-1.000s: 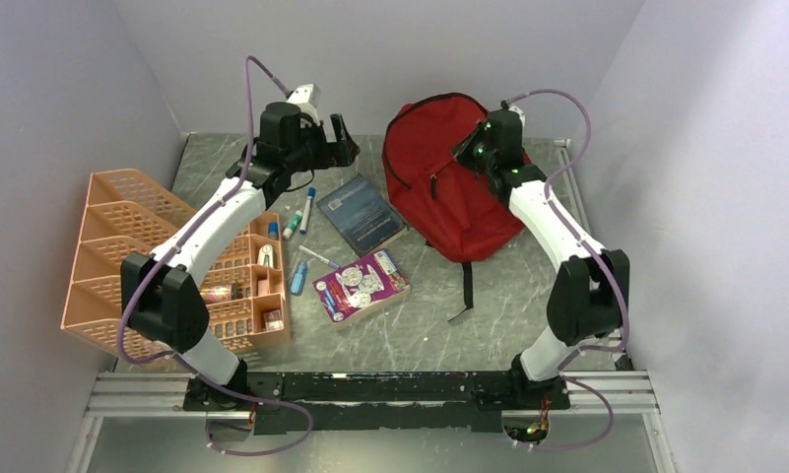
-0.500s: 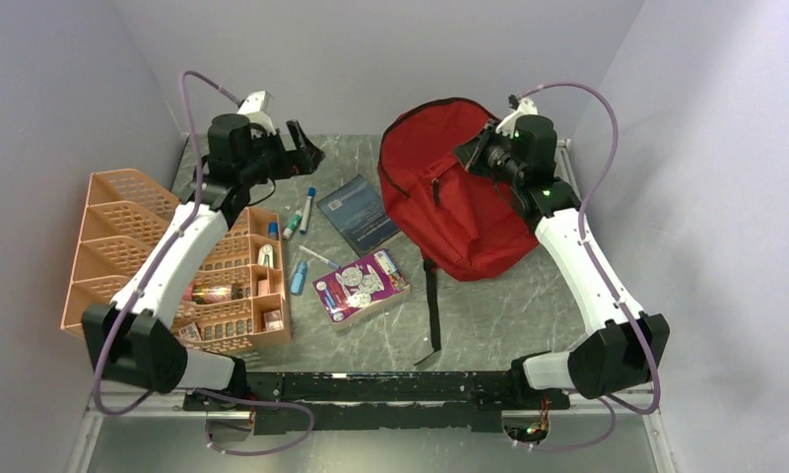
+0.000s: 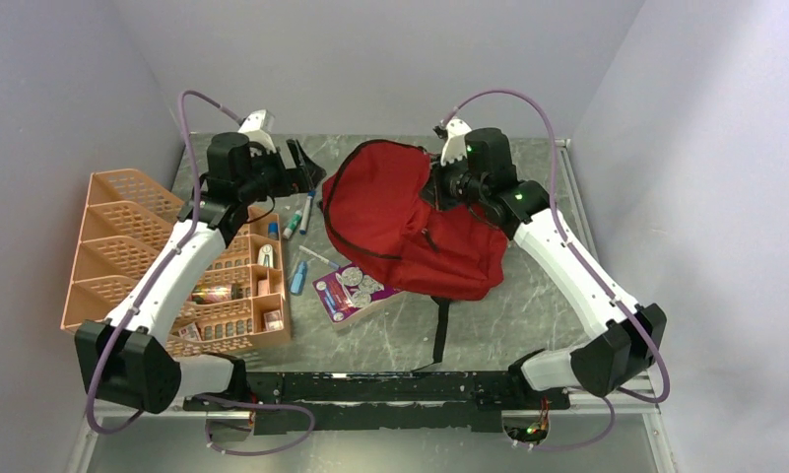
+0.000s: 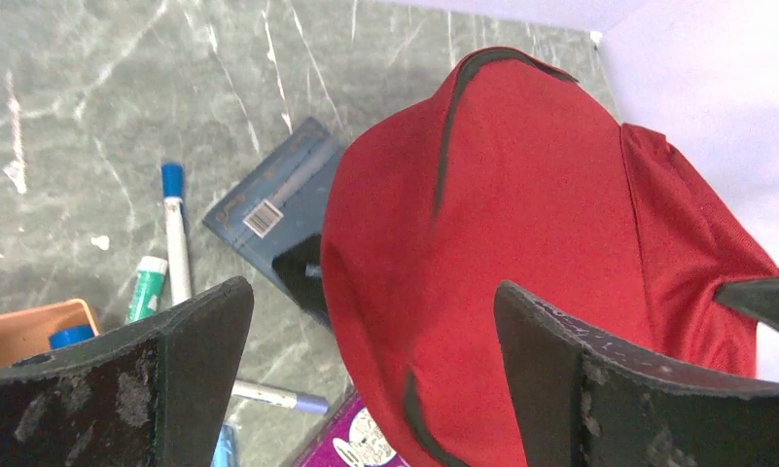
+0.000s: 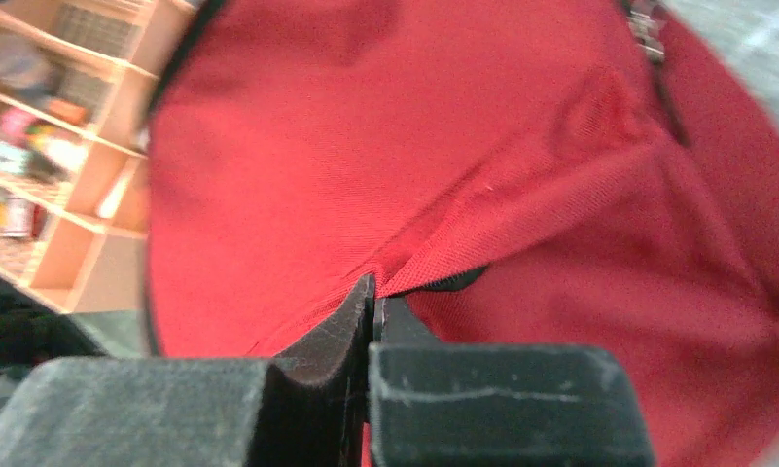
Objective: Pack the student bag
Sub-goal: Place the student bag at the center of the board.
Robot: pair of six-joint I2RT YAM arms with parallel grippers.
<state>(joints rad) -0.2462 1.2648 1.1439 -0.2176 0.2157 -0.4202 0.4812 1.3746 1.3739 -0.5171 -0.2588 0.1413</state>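
Observation:
The student bag (image 3: 400, 227), red fabric with black zippers, lies slumped across the middle of the table. My right gripper (image 3: 435, 187) is shut on a fold of its red fabric beside a black zipper, and the wrist view shows the jaws (image 5: 373, 292) pinching that seam. The bag (image 5: 366, 146) fills most of that view. My left gripper (image 3: 306, 163) hangs open, above and to the left of the bag, touching nothing. In the left wrist view its wide-apart jaws (image 4: 371, 292) frame the bag's left edge (image 4: 521, 214). The bag's inside is hidden.
A blue book (image 4: 278, 209) lies partly under the bag. A purple book (image 3: 356, 291) pokes out at its front edge. Markers (image 3: 306, 207), a pen (image 3: 316, 256) and a blue tube (image 3: 298, 278) lie left of it. The orange organiser (image 3: 154, 256) stands at the far left. A black strap (image 3: 439, 330) trails toward the arms.
My right gripper has dragged the bag leftward from the back right, so it now covers most of the blue book. The left arm drew back to the left, still open.

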